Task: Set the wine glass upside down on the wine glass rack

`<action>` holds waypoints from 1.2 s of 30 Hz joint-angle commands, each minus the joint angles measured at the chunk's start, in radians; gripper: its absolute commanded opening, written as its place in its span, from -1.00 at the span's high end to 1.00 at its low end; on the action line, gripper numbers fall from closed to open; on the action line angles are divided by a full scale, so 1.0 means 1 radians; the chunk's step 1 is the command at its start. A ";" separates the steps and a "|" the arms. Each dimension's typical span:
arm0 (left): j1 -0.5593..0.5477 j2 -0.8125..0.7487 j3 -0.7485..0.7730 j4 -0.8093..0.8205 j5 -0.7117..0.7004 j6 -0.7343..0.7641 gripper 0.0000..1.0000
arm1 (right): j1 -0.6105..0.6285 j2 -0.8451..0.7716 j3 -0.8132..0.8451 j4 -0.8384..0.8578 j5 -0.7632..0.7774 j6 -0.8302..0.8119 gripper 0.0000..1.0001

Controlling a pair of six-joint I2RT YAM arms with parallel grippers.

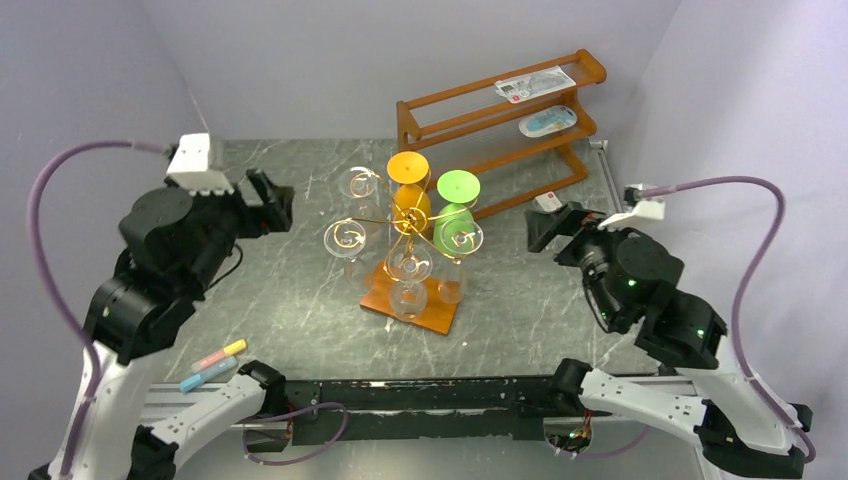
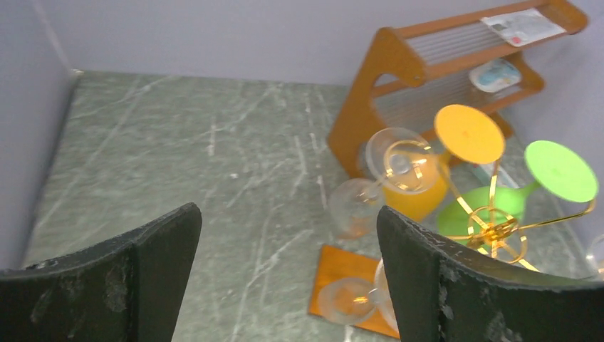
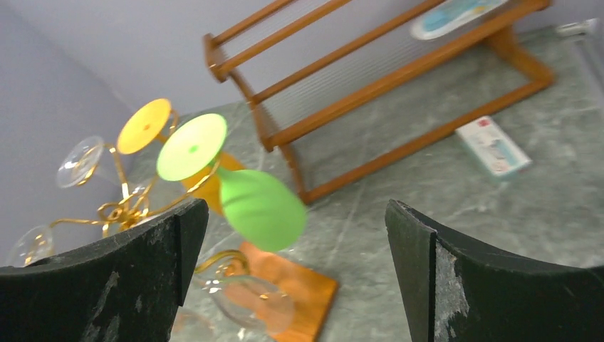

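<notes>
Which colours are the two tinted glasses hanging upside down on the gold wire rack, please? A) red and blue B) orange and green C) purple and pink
B: the orange glass and the green glass hang foot-up from the arms of the wine glass rack.

A two-tier wooden shelf [image 1: 470, 92] is set at the far right of the marble table [image 1: 290, 290]. A white packet [image 1: 535, 84] is laid on its top tier, a bluish packet [image 1: 547, 121] below. What may be two markers [image 1: 215, 362] are left near the front left.
</notes>
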 commanded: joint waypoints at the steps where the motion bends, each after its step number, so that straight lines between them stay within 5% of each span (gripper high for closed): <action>1: 0.005 -0.133 -0.085 -0.061 -0.144 0.077 -0.93 | -0.003 -0.032 0.088 -0.221 0.184 -0.038 -1.00; 9: 0.005 -0.270 -0.099 -0.117 -0.165 0.072 -0.93 | -0.003 -0.073 0.185 -0.248 0.241 -0.087 -1.00; 36: 0.005 -0.237 -0.122 -0.107 -0.113 0.106 -0.93 | -0.002 -0.103 0.158 -0.148 0.174 -0.112 -1.00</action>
